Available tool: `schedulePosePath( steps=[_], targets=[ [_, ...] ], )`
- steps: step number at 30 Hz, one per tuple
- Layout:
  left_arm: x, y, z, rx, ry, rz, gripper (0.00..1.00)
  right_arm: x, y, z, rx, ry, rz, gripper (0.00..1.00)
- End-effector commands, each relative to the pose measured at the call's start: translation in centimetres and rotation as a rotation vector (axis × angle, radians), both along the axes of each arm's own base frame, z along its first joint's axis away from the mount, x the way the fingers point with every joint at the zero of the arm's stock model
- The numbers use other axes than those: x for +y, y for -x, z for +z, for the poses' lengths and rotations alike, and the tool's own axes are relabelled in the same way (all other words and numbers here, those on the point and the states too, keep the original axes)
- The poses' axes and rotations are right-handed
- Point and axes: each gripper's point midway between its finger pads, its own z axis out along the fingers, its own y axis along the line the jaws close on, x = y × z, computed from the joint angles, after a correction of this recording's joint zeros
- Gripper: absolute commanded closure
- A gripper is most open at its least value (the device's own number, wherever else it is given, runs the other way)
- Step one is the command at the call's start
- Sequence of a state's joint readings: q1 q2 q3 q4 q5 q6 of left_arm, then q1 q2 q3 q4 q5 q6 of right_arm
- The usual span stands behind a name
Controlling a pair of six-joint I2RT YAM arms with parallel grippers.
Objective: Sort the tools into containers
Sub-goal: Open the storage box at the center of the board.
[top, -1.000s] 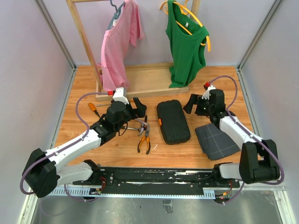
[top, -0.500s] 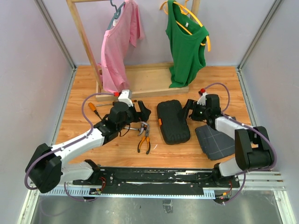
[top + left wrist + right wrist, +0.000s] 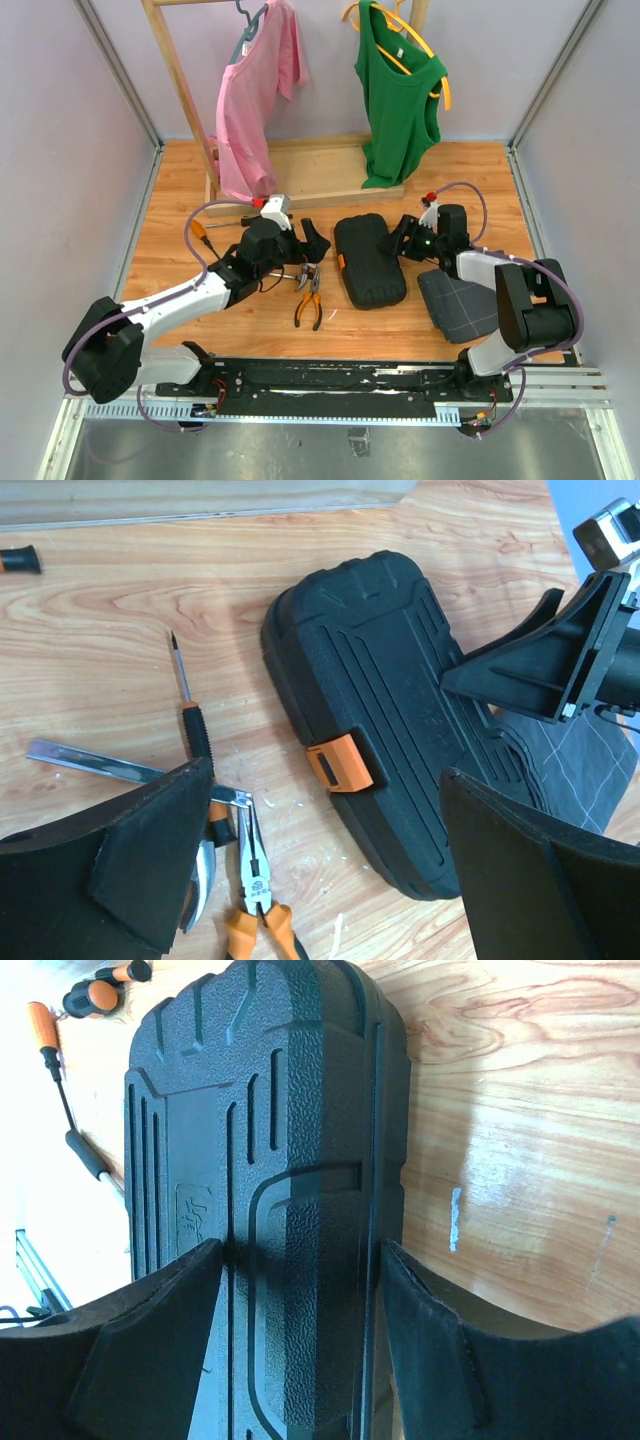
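Left gripper [image 3: 325,770] is wide open with nothing between its fingers, hanging over the spot where the loose tools meet the left side of the tool case [image 3: 372,265]. Right gripper [image 3: 302,1250] is the interesting one: its fingers straddle the far right edge of the case, one over the ribbed lid and one down the side by the seam. The jaws are only partly apart, and honestly I can't tell whether the pads are actually squeezing the plastic or just sitting next to it. The case itself is closed and lies flat in the middle of the wooden table [image 3: 450,180], between the two grippers, with its orange latch [image 3: 338,763] facing left toward the tools. None of the tools are in it. The orange-handled pliers [image 3: 310,300] lie just left of the case on the near side, with a black-handled screwdriver [image 3: 195,725] right above them, tip pointing far. A flat silver bar [image 3: 100,763] runs across over that screwdriver; can't tell which tool it belongs to. Another orange-handled screwdriver [image 3: 203,233] sits well off to the left. The dark grey folded cloth [image 3: 465,305] lies just beside the case on its near right.
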State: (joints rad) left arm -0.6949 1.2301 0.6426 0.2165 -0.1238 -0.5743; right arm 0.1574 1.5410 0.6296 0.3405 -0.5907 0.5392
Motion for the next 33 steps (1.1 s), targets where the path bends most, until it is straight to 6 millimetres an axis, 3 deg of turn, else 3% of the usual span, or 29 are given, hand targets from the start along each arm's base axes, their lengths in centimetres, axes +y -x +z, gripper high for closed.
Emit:
schedulePosePath(
  steps=[1, 9, 19, 33],
  targets=[
    [-0.9, -0.3, 0.4, -0.008, 0.054, -0.019, 0.02, -1.1, 1.1, -3.0, 0.095, 0.000, -0.056, 0.41],
    [-1.8, -0.7, -0.4, 0.020, 0.063, -0.032, 0.03, -3.3, 2.1, -5.7, 0.181, -0.049, -0.173, 0.55],
    [-2.9, -1.5, -1.1, 0.057, 0.110, -0.021, 0.03, -4.9, 2.9, -7.3, 0.236, -0.089, -0.237, 0.53],
    [-6.8, -1.2, -2.4, 0.194, 0.356, -0.076, 0.01, -5.3, 2.9, -7.5, 0.244, -0.121, -0.248, 0.53]
  ],
)
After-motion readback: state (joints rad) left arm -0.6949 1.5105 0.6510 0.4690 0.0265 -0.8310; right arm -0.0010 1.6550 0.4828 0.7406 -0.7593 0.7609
